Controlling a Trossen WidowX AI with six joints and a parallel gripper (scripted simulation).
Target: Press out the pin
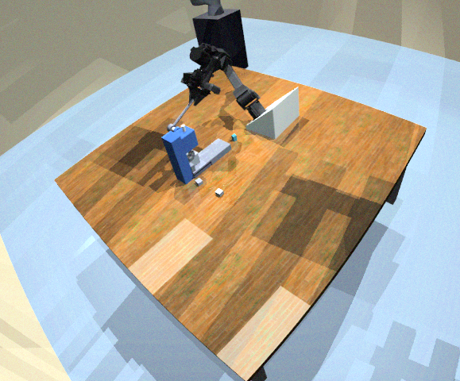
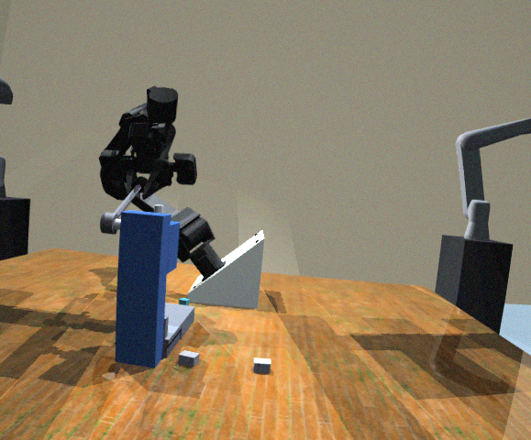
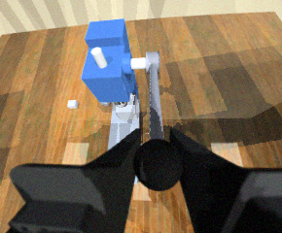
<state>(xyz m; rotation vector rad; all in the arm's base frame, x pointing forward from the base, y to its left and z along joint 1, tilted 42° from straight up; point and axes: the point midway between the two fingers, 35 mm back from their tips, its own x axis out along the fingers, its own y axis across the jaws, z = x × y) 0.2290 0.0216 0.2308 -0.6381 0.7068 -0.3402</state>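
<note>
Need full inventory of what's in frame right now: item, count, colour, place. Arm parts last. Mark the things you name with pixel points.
Lever press (image 1: 175, 157) (image 2: 139, 289) (image 3: 107, 68): one, blue frame, on the table
Press lever (image 1: 183, 114) (image 2: 127, 201) (image 3: 155, 97): one, grey, raised, beside the press head
Press bed (image 1: 215, 152) (image 2: 180, 313): one, light grey, at the frame's foot
Block (image 1: 194, 157) (image 3: 125, 113): one, light grey, on the bed below the head
Small cubes: two, pale grey, on the table near the press
Small cube: one, teal, past the bed's end
Wedge stand (image 1: 286, 114) (image 2: 237, 284): one, white, under the arm's base
Wooden table (image 1: 365, 135) (image 2: 326, 302) (image 3: 248, 39): one, brown
Background arms: two, grey, on black pedestals
WidowX arm (image 1: 233, 79) (image 2: 196, 233): one, black
Gripper (image 1: 192, 101) (image 2: 138, 188) (image 3: 155, 133): one, black, shut on the lever's end
</note>
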